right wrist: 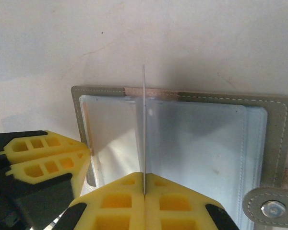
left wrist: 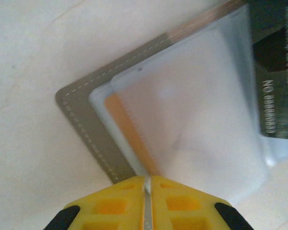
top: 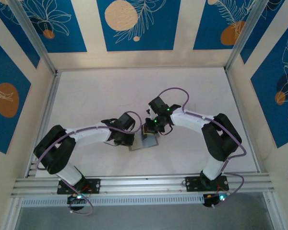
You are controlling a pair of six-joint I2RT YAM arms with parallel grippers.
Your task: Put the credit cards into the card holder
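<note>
Above the card holder, the right hand pinches a credit card.

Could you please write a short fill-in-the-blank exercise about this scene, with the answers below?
1. The card holder lies ___ on the table.
2. The right fingers are shut on a thin black ___.
3. The inserted card inside the clear sleeve is ___.
Answers: open; card; orange.

From my end I see a pale off-white table, its matte top faintly marked. Flat on it, between middle and near edge, lies the grey card holder (open, bluish inside up).
</note>
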